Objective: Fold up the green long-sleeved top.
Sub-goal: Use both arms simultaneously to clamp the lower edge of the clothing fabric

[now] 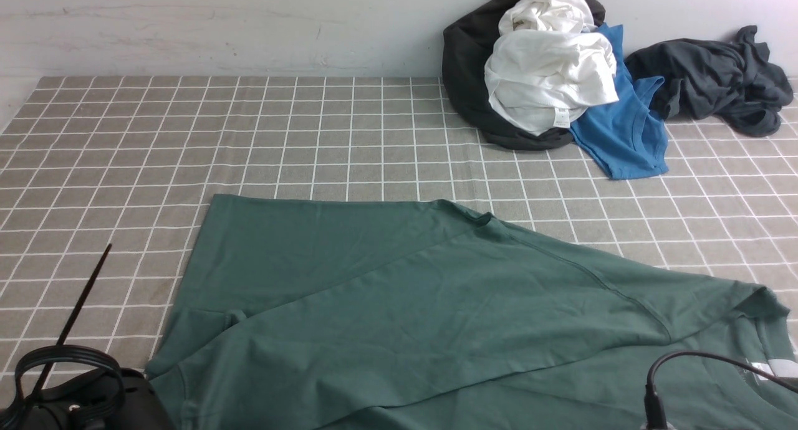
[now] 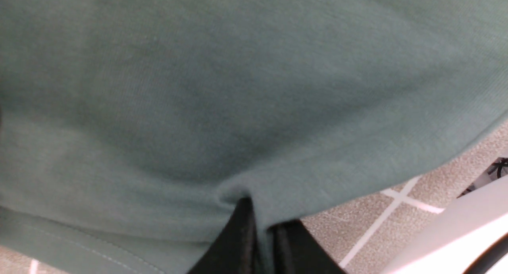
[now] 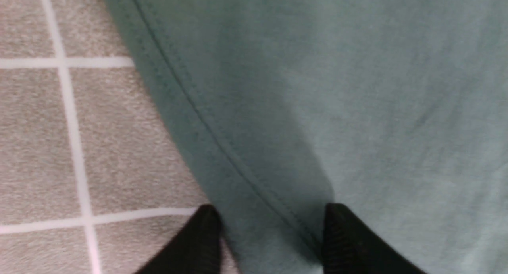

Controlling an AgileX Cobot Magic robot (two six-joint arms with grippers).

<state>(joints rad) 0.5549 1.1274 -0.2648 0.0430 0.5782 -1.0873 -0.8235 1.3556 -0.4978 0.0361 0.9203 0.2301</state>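
Left wrist view: left gripper pinched tight on a fold of the green long-sleeved top, spread near-centre on the checked tablecloth; right gripper straddles its hem, jaws apart, likely readying a two-handed fold.

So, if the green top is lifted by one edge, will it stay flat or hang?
Probably hangs limp: the green top creases softly and puckers where the left gripper pinches it. It looks thin, so likely light.
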